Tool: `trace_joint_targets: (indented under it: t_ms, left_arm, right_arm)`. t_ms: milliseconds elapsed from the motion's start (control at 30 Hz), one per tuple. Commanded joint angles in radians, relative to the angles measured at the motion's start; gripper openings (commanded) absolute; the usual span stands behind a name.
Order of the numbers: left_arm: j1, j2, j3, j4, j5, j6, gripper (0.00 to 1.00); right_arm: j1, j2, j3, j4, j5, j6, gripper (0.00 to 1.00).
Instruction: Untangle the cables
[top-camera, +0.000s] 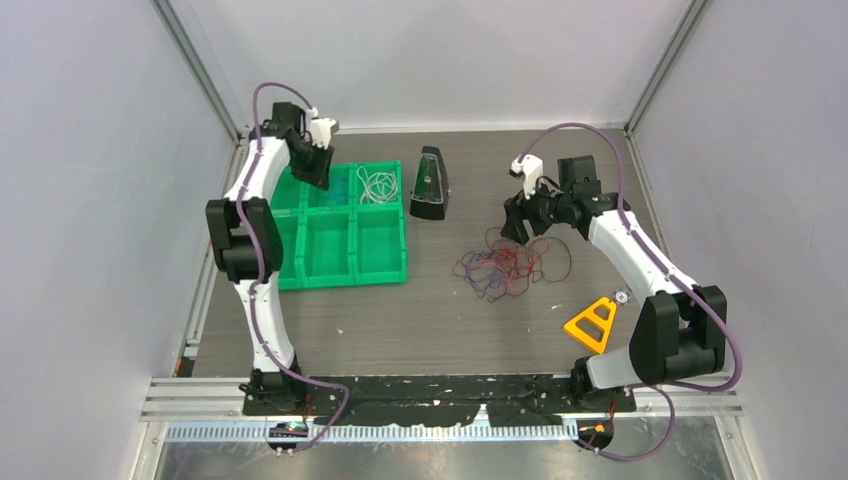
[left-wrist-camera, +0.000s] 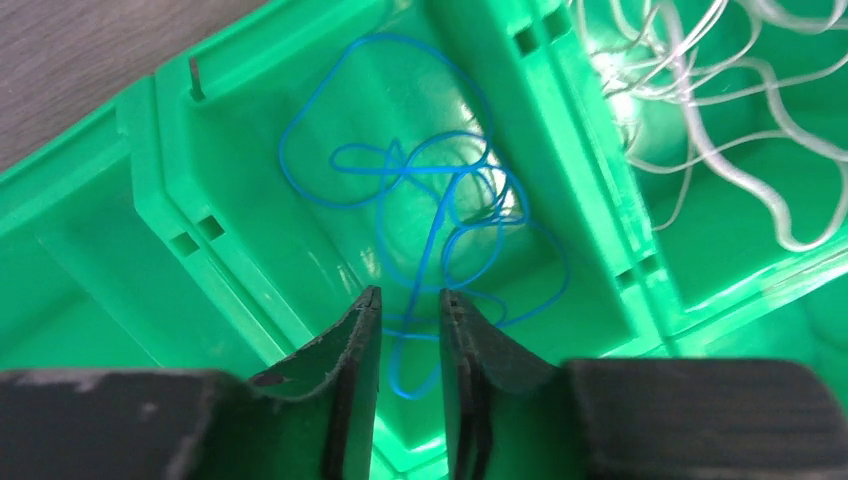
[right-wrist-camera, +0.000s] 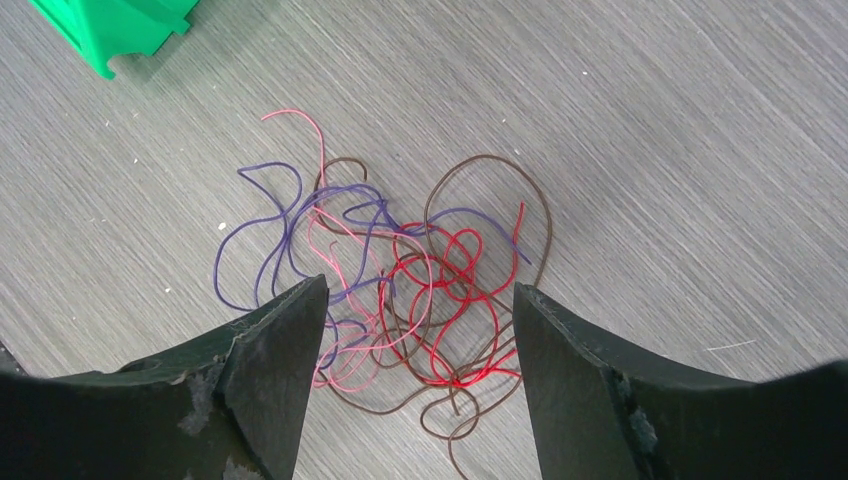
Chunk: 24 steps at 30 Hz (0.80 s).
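Note:
A tangle of purple, pink, red and brown cables (top-camera: 505, 265) lies on the table right of centre; in the right wrist view the tangle (right-wrist-camera: 400, 262) sits between and below my fingers. My right gripper (top-camera: 516, 225) (right-wrist-camera: 418, 292) is open wide and empty, just above the tangle. A blue cable (left-wrist-camera: 445, 205) lies coiled in a back compartment of the green bin tray (top-camera: 340, 262). My left gripper (top-camera: 320, 175) (left-wrist-camera: 410, 295) hovers over that compartment, its jaws a narrow gap apart with nothing between them. A white cable (left-wrist-camera: 720, 120) (top-camera: 377, 185) lies in the compartment to the right.
A black metronome (top-camera: 430, 185) stands right of the tray. A yellow triangular piece (top-camera: 592, 325) lies on the table by the right arm's base. A corner of the green tray (right-wrist-camera: 110, 30) shows in the right wrist view. Walls enclose the table on three sides.

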Motion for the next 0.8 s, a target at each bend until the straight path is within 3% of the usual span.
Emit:
trace_joint_targets:
  t_ms: [0, 100, 233, 333, 500, 767]
  left_arm:
    - [-0.007, -0.066, 0.090, -0.027, -0.015, -0.013, 0.45]
    - [-0.007, -0.181, 0.024, 0.029, -0.016, -0.023, 0.72]
    - [-0.007, -0.354, -0.069, 0.097, 0.013, -0.032, 0.83]
    - [-0.007, -0.495, -0.163, 0.176, 0.110, -0.057, 0.94]
    - [-0.124, -0.646, -0.330, 0.244, 0.260, -0.045, 0.98]
    - [-0.442, -0.767, -0.638, 0.396, 0.287, -0.042, 0.93]
  right_arm:
    - [-0.006, 0.009, 0.063, -0.084, 0.015, -0.052, 0.74]
    - [-0.009, 0.021, 0.069, -0.157, 0.036, -0.072, 0.73]
    - [-0.010, 0.057, 0.080, -0.251, 0.076, -0.101, 0.69]
    - [-0.010, 0.114, 0.093, -0.315, 0.091, -0.100, 0.66]
    - [0.006, 0.229, 0.112, -0.341, 0.087, -0.062, 0.64]
    - [0.042, 0.385, 0.149, -0.318, 0.073, -0.001, 0.64]
